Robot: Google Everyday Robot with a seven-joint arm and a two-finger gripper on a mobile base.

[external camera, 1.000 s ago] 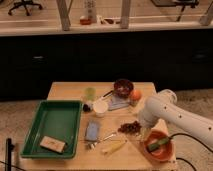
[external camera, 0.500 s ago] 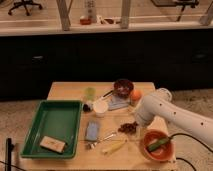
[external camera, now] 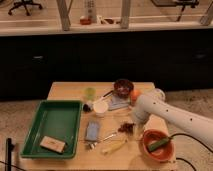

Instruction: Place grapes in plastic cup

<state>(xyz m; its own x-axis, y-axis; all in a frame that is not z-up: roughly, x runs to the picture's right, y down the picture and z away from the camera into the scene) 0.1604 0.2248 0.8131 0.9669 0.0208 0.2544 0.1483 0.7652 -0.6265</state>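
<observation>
The grapes [external camera: 127,128], a small dark reddish bunch, lie on the wooden table [external camera: 65,91] right of centre. My gripper [external camera: 135,121] hangs at the end of the white arm [external camera: 170,116], right beside and just above the grapes, its tips mostly hidden by the wrist. A white cup [external camera: 100,108] stands upright left of the grapes, near the table's middle. A small green translucent cup [external camera: 89,93] stands behind it.
A green tray [external camera: 35,131] with a brown block [external camera: 52,144] fills the left side. An orange bowl [external camera: 150,151] holding a green item sits front right. A dark bowl [external camera: 123,87], an orange fruit [external camera: 133,94], a blue packet [external camera: 92,131], a yellow item [external camera: 113,147] and cutlery are spread around.
The arm has swung slightly left and down, bringing the gripper closer to the grapes. The objects on the table have not moved.
</observation>
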